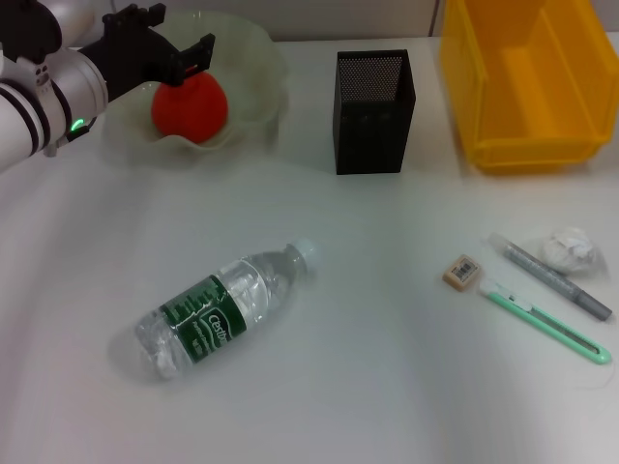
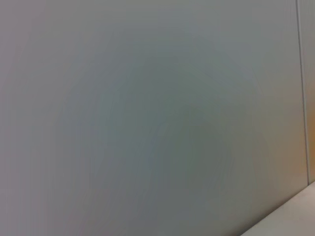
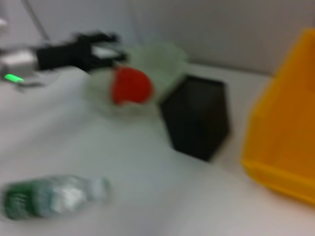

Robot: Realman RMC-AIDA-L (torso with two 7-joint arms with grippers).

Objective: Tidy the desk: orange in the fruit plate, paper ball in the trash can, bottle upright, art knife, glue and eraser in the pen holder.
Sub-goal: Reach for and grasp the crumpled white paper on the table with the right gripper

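Head view puts the left gripper (image 1: pixel 184 60) at the fruit plate (image 1: pixel 256 58), fingers spread just above the orange (image 1: pixel 191 106) lying inside it, so I judge the orange step to be finishing; the right gripper is out of sight. Next the right arm should go for the paper ball; the bottle (image 1: pixel 221 309) lies on its side mid-desk, long axis diagonal, cap toward the pen holder (image 1: pixel 374 111).

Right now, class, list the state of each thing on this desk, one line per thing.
Clear plastic water bottle: lying on its side, cap on.
Orange: in the pale fruit plate.
Black mesh pen holder: upright.
Left gripper: open, over the orange.
Green art knife: lying flat.
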